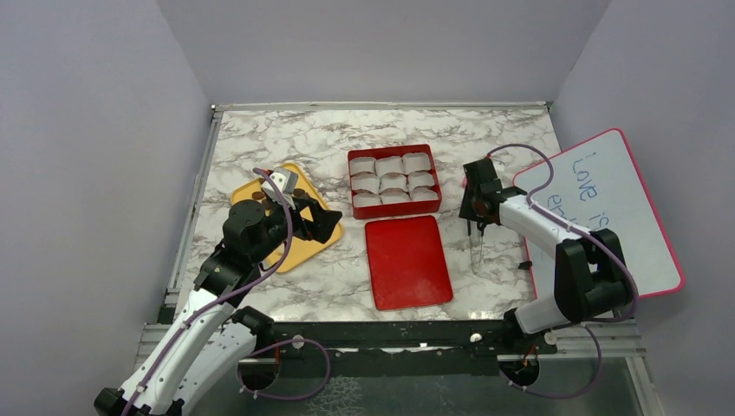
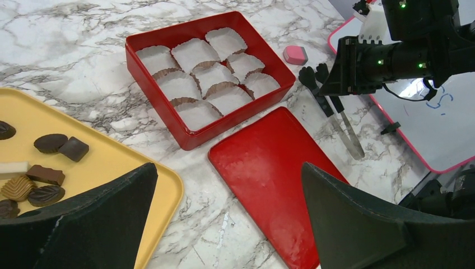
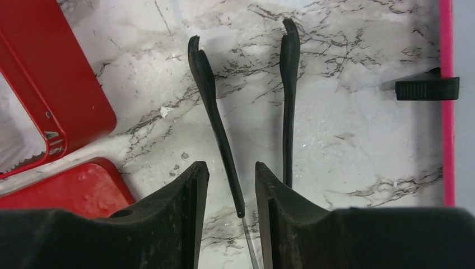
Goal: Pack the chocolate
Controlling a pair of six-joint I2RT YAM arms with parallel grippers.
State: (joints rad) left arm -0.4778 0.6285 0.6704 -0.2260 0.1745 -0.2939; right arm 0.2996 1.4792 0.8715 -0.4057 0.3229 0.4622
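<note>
Right gripper (image 3: 229,168): you will find its jaws partly apart, with a clear gap between them; one arm of the tongs (image 3: 215,112) runs into that gap, while the other arm passes under the right-hand finger (image 3: 280,213); whether either pad presses on the tongs cannot be told. The tongs lie flat on the marble table (image 3: 347,145), black tips pointing away from the gripper and spread apart. A small black piece (image 3: 425,88) lies against the pink edge of the whiteboard (image 3: 445,112), to the right of the tongs.

Left gripper (image 2: 227,185): its jaws stand fully apart and hold nothing; note that it hangs above the near corner of the yellow tray (image 2: 112,151).

The chocolate (image 2: 45,168) lies loose on the yellow tray, to the left of the left gripper; you can count several dark brown pieces and at least one pale piece, clustered at the tray's left part.

Beyond the lid stands the red box (image 2: 241,120), lined with nine white paper cups (image 2: 196,53) in three rows; the lid lies flat on the marble just beside the box. A small pink block (image 2: 295,54) sits on the table between the box and the whiteboard.
</note>
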